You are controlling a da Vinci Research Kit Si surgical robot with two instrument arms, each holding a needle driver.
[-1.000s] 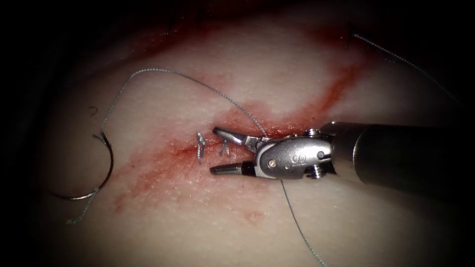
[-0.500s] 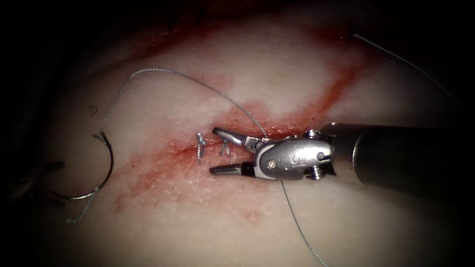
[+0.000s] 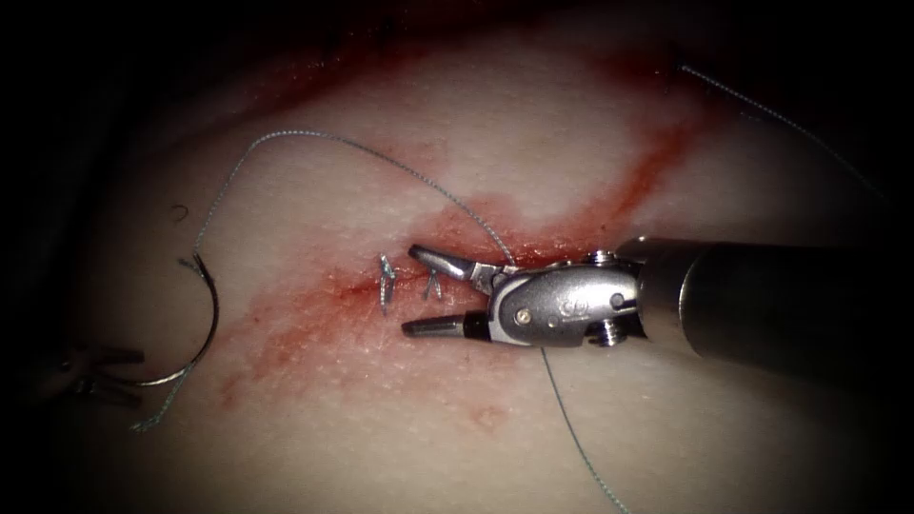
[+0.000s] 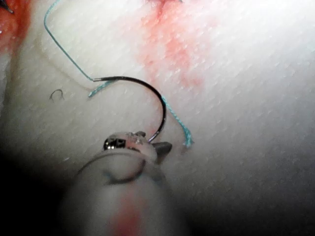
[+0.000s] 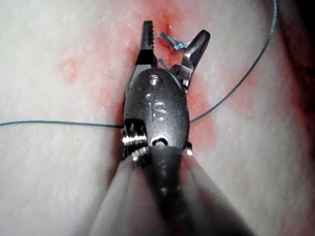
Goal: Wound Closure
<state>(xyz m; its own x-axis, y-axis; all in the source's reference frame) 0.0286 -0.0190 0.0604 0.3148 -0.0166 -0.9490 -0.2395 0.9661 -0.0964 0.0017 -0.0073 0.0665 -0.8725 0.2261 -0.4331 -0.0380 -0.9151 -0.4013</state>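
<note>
My left pincer (image 3: 105,371) has crept in, jaws parted around the dark curved steel needle's (image 3: 205,328) tip end, which lies loose left of the cut; my right pincer (image 3: 424,290) gapes empty over the knotted blue-green thread (image 3: 386,283). Next I need a firm grasp.

The pale, red-stained pork tissue (image 3: 495,143) is carrying a curved steel needle (image 3: 205,328) and thin teal thread (image 3: 286,138) lying on it.

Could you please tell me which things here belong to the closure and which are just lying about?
In use: needle lying free on the tissue; thread; stitches; right tool, open, empty; left tool at the needle.
Lying about: cut thread end; red fluid.
</note>
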